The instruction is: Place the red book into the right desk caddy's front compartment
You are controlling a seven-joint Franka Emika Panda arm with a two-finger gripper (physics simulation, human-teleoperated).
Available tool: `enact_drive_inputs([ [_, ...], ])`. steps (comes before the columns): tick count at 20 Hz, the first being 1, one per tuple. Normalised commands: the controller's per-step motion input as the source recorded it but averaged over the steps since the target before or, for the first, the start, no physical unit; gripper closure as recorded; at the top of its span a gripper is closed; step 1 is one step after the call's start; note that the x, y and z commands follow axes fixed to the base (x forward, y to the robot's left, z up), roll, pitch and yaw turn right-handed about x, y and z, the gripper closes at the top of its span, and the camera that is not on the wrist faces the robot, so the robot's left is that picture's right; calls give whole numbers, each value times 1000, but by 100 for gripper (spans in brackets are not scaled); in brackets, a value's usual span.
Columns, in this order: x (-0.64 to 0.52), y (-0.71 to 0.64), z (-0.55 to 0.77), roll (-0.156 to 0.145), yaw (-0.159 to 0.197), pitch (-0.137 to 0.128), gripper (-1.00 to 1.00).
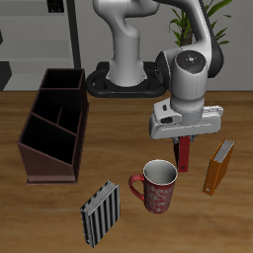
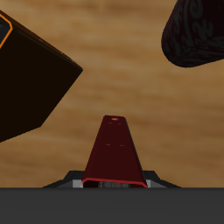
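Note:
My gripper (image 1: 183, 141) is shut on the red book (image 1: 184, 156) and holds it upright by its top, close above the table just behind the mug. In the wrist view the red book (image 2: 114, 149) runs out from between my fingers (image 2: 87, 181). The right desk caddy (image 1: 38, 148), a dark maroon-brown open box with inner dividers, stands well off to the side of my gripper, with open table between them. Its front compartment (image 1: 44, 150) holds nothing that I can see.
A red patterned mug (image 1: 156, 186) stands just in front of the held book; it also shows in the wrist view (image 2: 197, 35). An orange book (image 1: 219, 166) stands beside my gripper, seen close in the wrist view (image 2: 26, 79). A black-and-white striped book (image 1: 102, 210) stands near the front edge.

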Motion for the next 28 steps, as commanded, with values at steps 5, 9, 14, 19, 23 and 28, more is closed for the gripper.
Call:
enact_drive_inputs([
  [5,-278,-271,346,-12,71,-44,100],
  [9,-252,-332,367,-24,54,-52,100],
  [14,-275,-482,409,-51,95,-70,100],
  [19,-143,-386,240,-63,91,-40,100],
  [23,-188,-597,331,-97,54,-40,100],
  [28,-220,-419,345,-79,61,-58,100],
])
